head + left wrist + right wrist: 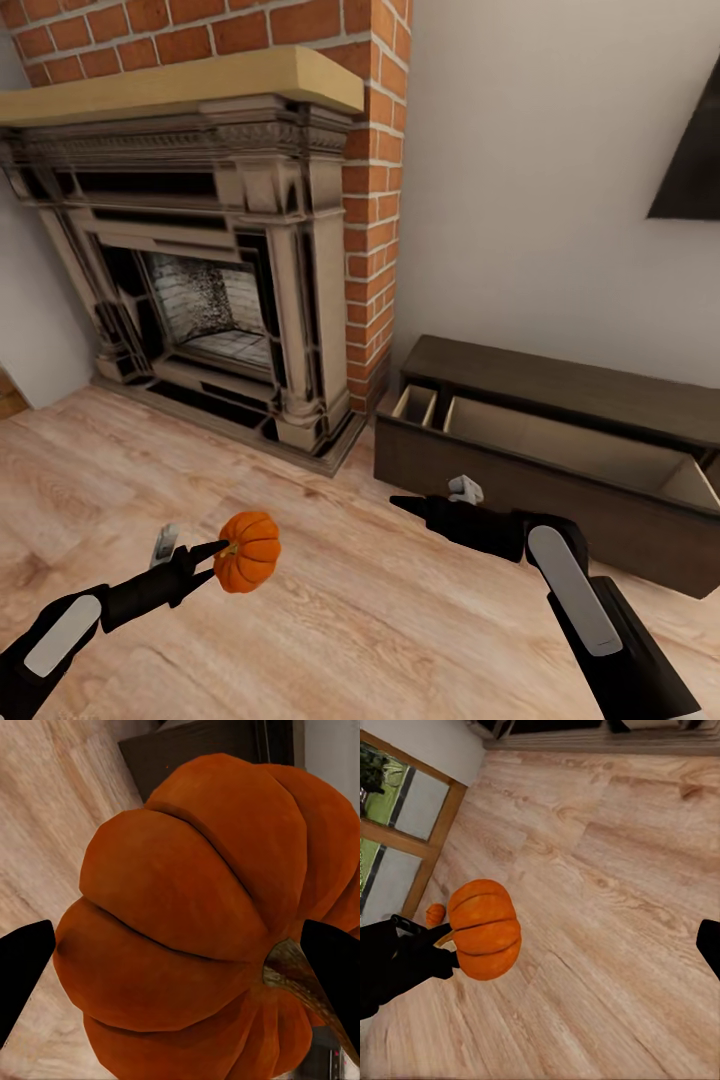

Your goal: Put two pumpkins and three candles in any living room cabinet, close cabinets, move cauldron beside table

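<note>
An orange ribbed pumpkin [248, 550] hangs above the wood floor, with my left gripper [220, 549] shut on it near its stem. In the left wrist view the pumpkin [187, 922] sits between both black fingertips [22, 967]. A second, small pumpkin [434, 915] lies far off on the floor by a wooden door frame. My right gripper [405, 503] hovers open and empty in front of the dark-brown cabinet [560, 385], pointing left toward the held pumpkin [484, 928]. The cabinet's wide drawer [570, 450] is pulled out, and its pale inside is bare.
A brick fireplace [210, 300] with a wooden mantel stands at the left against the wall. A dark TV corner [695, 160] hangs above the cabinet. Open wood floor [330, 620] lies between me and the cabinet.
</note>
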